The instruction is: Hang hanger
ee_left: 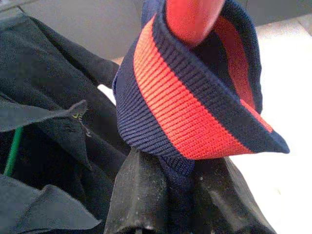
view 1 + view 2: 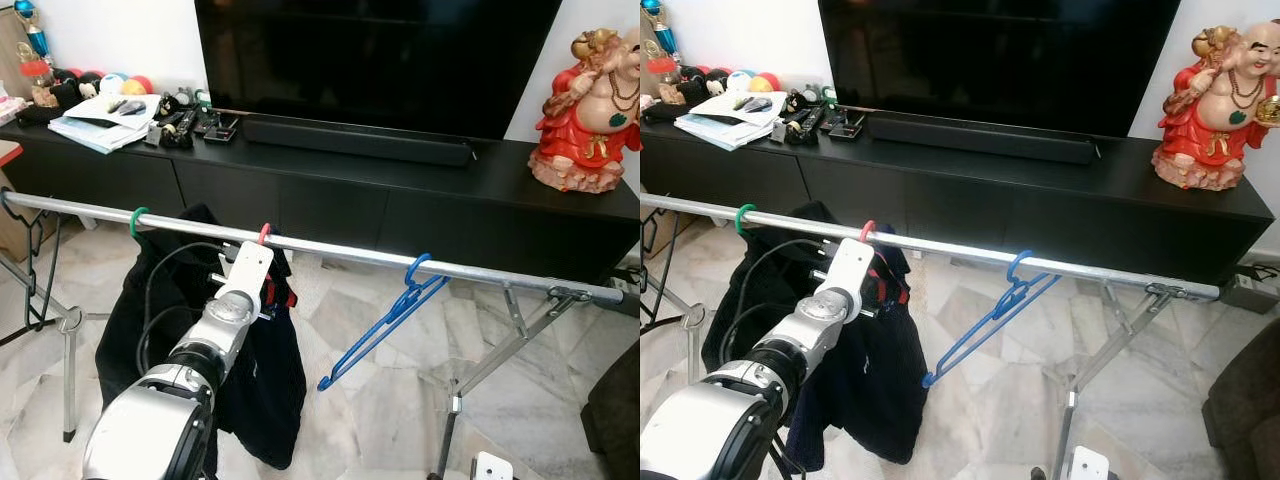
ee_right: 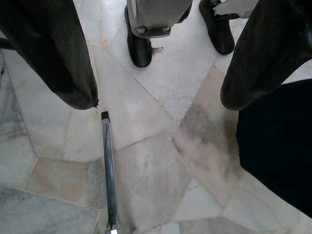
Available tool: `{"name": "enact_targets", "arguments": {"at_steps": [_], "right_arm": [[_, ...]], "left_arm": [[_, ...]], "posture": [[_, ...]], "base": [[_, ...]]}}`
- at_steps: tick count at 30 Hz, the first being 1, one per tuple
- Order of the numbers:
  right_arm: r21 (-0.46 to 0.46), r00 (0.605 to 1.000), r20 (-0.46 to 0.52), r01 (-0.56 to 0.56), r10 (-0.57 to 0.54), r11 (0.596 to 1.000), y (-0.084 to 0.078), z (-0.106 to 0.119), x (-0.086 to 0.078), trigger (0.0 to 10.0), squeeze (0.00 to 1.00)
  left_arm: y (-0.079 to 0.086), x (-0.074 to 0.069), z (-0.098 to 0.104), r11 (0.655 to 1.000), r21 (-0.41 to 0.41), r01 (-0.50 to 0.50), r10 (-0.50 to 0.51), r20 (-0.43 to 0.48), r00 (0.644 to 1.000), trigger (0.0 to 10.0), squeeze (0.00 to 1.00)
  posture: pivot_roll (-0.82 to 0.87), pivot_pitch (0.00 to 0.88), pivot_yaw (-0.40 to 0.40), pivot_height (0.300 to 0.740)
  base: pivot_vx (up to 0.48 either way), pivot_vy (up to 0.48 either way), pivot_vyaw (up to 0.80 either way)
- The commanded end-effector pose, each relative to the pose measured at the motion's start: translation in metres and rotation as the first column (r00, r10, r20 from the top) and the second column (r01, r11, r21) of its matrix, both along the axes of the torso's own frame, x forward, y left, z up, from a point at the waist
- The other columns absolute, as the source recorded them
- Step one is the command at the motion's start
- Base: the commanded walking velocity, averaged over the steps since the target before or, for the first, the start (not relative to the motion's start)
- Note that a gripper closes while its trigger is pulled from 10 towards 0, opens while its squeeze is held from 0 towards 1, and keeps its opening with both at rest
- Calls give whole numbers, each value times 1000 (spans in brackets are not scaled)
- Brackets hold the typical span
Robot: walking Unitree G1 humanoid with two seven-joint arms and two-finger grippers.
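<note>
The red hanger (image 2: 264, 233) was already hooked over the rail (image 2: 340, 253), its navy-and-orange garment (image 1: 195, 112) draped below, and the left tool (image 1: 170, 195) pinched that collar, so release looked all that remained, while the right tool (image 3: 156, 83) hung spread above the floor.

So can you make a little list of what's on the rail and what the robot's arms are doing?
rail: silver clothes rail in front of a black TV cabinet
blue hanger: bare, tilted, hooked on the rail
red hanger: hooked on the rail, carrying dark clothes
green hanger: hooked on the rail
left gripper: shut on the striped collar
right gripper: open, over the floor
</note>
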State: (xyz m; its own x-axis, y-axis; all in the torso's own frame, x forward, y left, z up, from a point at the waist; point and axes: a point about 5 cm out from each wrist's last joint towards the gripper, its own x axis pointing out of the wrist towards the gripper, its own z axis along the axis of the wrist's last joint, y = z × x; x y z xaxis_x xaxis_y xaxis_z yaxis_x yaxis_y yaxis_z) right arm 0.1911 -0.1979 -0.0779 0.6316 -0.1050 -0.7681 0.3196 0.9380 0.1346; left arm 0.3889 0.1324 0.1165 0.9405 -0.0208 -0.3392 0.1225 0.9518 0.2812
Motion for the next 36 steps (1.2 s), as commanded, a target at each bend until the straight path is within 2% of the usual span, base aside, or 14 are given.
{"name": "enact_targets", "arguments": {"at_steps": [1, 6, 11, 21, 27, 28, 29, 30, 36], "right_arm": [[5, 1000, -10, 10, -10, 1000, 0, -2, -4, 10000, 0], [8, 1000, -11, 8, -8, 1000, 1, -2, -3, 10000, 0], [11, 1000, -11, 7, -7, 1000, 2, -2, -3, 10000, 0], [11, 1000, -12, 8, -8, 1000, 2, -2, -3, 10000, 0], [11, 1000, -12, 7, -7, 1000, 3, -2, -3, 10000, 0], [11, 1000, -12, 7, -6, 1000, 3, -2, -3, 10000, 0], [11, 1000, -12, 7, -6, 1000, 3, -2, -3, 10000, 0], [11, 1000, -12, 7, -7, 1000, 3, -2, -2, 10000, 0], [11, 1000, -11, 8, -7, 1000, 3, -2, -2, 10000, 0]], "left_arm": [[-1, -2, -4, 1000, 2, 9, -9, -32, 999, 10000, 0], [-9, -8, -16, 996, 22, 82, -80, -90, 993, 10000, 0], [-12, -12, -23, 994, 16, 111, -108, -126, 986, 10000, 0], [-5, -16, -30, 996, 13, 87, -85, -142, 986, 10000, 0], [-2, -14, -27, 998, -4, 55, -55, -112, 992, 10000, 0], [-1, -14, -26, 999, -4, 54, -54, -109, 993, 10000, 451], [-1, -14, -26, 999, -4, 53, -53, -107, 993, 10000, 451], [-1, -13, -26, 999, -6, 49, -49, -104, 993, 10000, 1000], [0, -13, -25, 999, -11, 43, -44, -98, 994, 10000, 1000]], "posture": [[16, 72, -27, 740], [21, 70, -25, 740], [22, 70, -24, 740], [24, 69, -23, 740], [27, 66, -24, 740], [27, 66, -24, 740], [27, 66, -24, 740], [27, 66, -24, 740], [27, 64, -23, 740]], "base": [[0, 0, 0], [0, 0, 0], [0, 0, 0], [0, 0, 0], [0, 0, 0], [0, 0, 0], [0, 0, 0], [0, 0, 0], [0, 0, 0]]}}
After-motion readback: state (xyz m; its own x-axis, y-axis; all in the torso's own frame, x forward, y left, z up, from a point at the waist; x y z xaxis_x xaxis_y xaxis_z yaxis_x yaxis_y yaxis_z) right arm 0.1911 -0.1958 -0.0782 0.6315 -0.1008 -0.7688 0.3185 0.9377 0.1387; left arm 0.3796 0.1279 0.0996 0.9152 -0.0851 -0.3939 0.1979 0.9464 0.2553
